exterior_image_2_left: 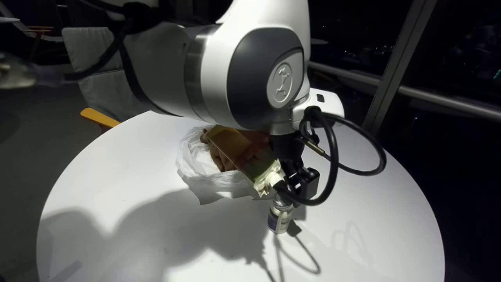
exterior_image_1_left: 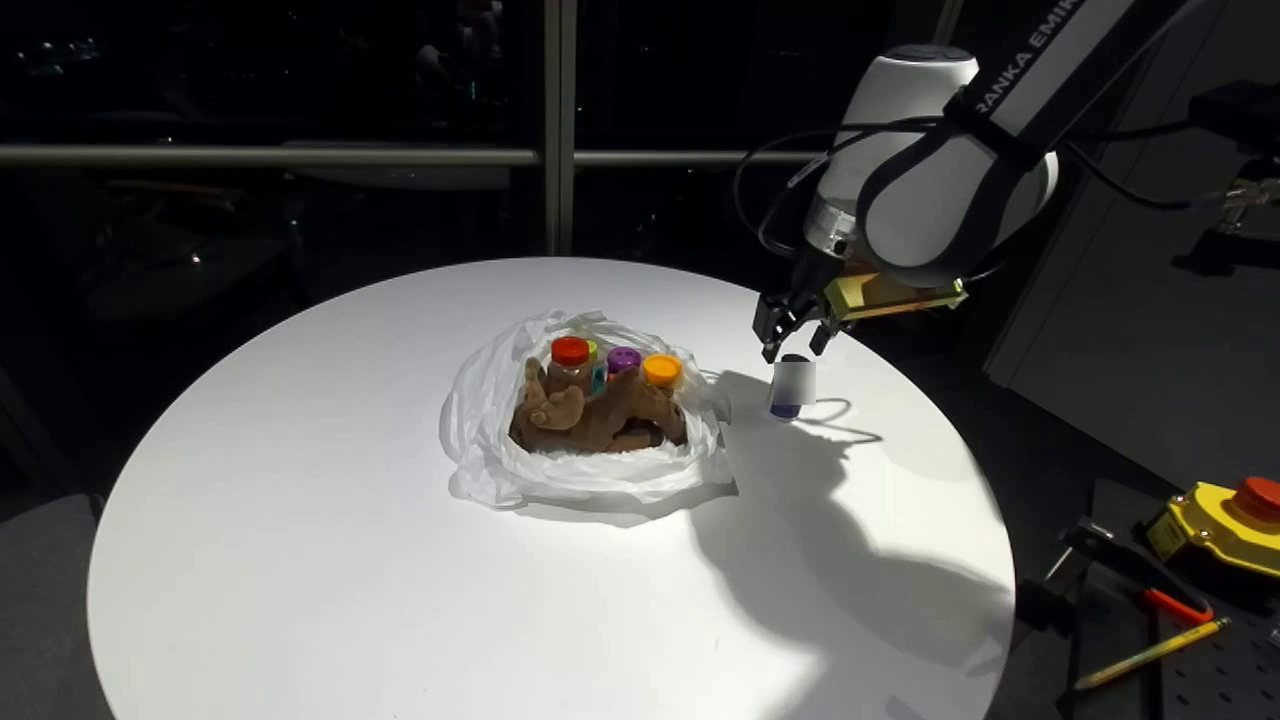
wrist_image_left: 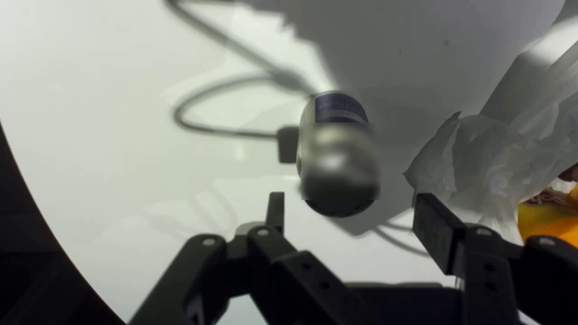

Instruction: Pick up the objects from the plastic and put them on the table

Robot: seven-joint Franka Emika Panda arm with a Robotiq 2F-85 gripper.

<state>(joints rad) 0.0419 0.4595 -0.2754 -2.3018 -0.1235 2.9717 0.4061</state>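
Observation:
A small bottle (exterior_image_1_left: pixel 790 385) with a dark cap and a partly blurred label appears to stand upright on the white round table (exterior_image_1_left: pixel 300 500). Just above it is my gripper (exterior_image_1_left: pixel 796 345). The wrist view shows the gripper (wrist_image_left: pixel 350 212) open, its fingers apart on either side of the bottle's capped end (wrist_image_left: pixel 341 167) and not touching it. Left of it in an exterior view, the crumpled plastic (exterior_image_1_left: pixel 480 430) holds a brown irregular piece (exterior_image_1_left: pixel 600 420), a red-lidded jar (exterior_image_1_left: pixel 570 352), a purple-topped piece (exterior_image_1_left: pixel 624 358) and an orange-lidded one (exterior_image_1_left: pixel 661 370). Something green is partly hidden among them.
A yellow-wrapped box (exterior_image_1_left: pixel 890 295) is fixed beside the wrist, with a looping black cable (exterior_image_2_left: pixel 332 168). The plastic's edge (wrist_image_left: pixel 433 167) lies close to the right finger. Off the table are a yellow-and-red stop button (exterior_image_1_left: pixel 1220 525), a pencil (exterior_image_1_left: pixel 1150 655) and a chair (exterior_image_2_left: pixel 98 78).

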